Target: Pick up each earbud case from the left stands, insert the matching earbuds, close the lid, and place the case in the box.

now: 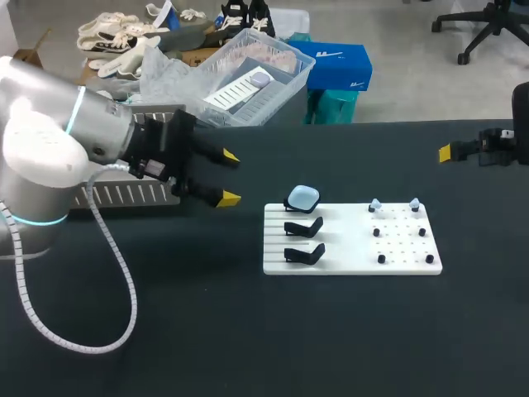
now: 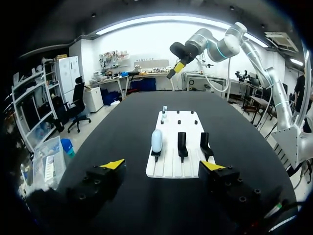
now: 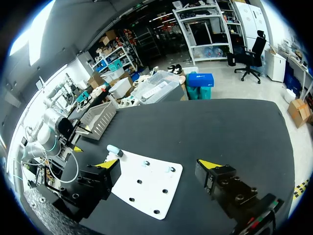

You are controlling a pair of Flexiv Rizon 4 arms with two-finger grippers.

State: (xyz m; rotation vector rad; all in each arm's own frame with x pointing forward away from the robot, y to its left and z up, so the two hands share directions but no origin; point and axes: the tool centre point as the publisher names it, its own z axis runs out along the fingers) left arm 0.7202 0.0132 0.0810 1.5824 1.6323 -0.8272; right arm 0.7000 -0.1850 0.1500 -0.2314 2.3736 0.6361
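Observation:
A white board (image 1: 351, 248) holds three black stands on its left side. The rear stand carries a light blue earbud case (image 1: 302, 197) (image 2: 156, 140) (image 3: 114, 150), lid shut; the other two stands (image 1: 304, 226) are bare. Two light blue earbuds (image 1: 374, 204) (image 3: 145, 163) sit on pegs at the board's far right. My left gripper (image 1: 226, 177) (image 2: 162, 165) hovers open, left of the board, with nothing between its fingers. Far to the right, my right gripper (image 1: 453, 152) (image 3: 158, 164) hangs open and empty above the table.
A grey slotted plastic basket (image 1: 132, 195) (image 3: 100, 116) stands on the table behind my left arm. Several bare black pegs (image 1: 381, 259) dot the board's right half. Dark tabletop lies open in front of the board.

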